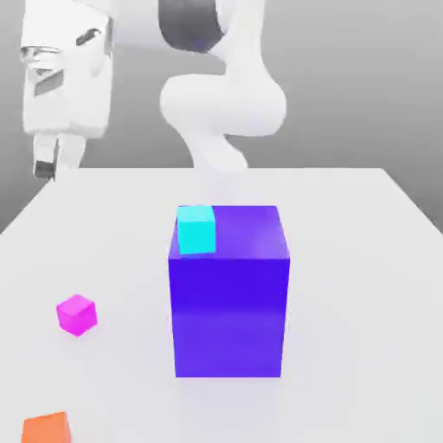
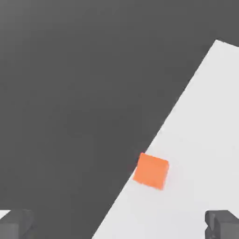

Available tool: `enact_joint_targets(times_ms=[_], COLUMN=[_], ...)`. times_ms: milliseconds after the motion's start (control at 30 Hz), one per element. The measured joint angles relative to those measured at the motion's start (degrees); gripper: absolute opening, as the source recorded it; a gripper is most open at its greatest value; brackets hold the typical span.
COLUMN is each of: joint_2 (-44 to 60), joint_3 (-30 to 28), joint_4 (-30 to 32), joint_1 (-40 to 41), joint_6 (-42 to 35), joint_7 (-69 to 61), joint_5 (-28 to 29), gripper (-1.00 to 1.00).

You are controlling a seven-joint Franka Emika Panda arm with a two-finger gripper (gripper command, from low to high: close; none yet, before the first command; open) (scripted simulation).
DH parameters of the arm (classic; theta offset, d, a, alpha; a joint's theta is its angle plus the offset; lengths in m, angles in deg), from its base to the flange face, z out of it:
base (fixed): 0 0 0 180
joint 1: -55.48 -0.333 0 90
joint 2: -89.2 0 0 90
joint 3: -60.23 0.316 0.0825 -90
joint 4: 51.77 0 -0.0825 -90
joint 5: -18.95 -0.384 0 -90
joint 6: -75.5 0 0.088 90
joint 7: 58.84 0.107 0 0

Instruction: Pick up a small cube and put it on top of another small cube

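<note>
The white arm (image 1: 221, 104) rises from the far side of the white counter (image 1: 363, 260), bends overhead and carries its hand toward the exterior view's upper left. The claw (image 1: 48, 164) hangs there high above the counter's near edge, pointing down, clear of every object. In the hand view the two dark fingertips (image 2: 16, 224) stand far apart at opposite sides of the picture, so the claw is spread wide and grips nothing. The pink cube (image 1: 76, 314) rests on the counter surface toward the exterior view's left, in the nearer half of the counter, well apart from the claw and touching no other object. A large blue-violet block (image 1: 229, 290) stands upright near the middle of the counter, to the right of the pink cube in the exterior view and separated from it by bare surface. A cyan cube (image 1: 196, 229) sits at the block's upper left as the exterior view shows it; it rests on the block's top face. An orange cube (image 1: 47, 427) lies at the counter's near left corner, nearer than the pink cube. In the hand view the orange cube (image 2: 151, 171) sits just beside the counter's edge, with dark floor (image 2: 70, 93) beyond that edge.
</note>
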Motion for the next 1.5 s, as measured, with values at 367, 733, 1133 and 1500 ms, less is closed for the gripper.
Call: enact_joint_targets(times_ms=[367, 733, 1133, 1500], joint_2=[16.5, 35.2, 24.6, 32.3], joint_3=[-3.7, -1.5, -3.0, 5.4], joint_4=[10.7, 10.9, 12.9, -5.7], joint_1=[12.9, 17.5, 16.7, 10.1], joint_6=[11.2, 25.9, 17.4, 0.2], joint_7=[27.5, 31.7, 33.6, 17.8], joint_5=[0.2, -4.3, -1.8, 3.1], gripper=[0.0, -1.0, -1.0, -1.0])
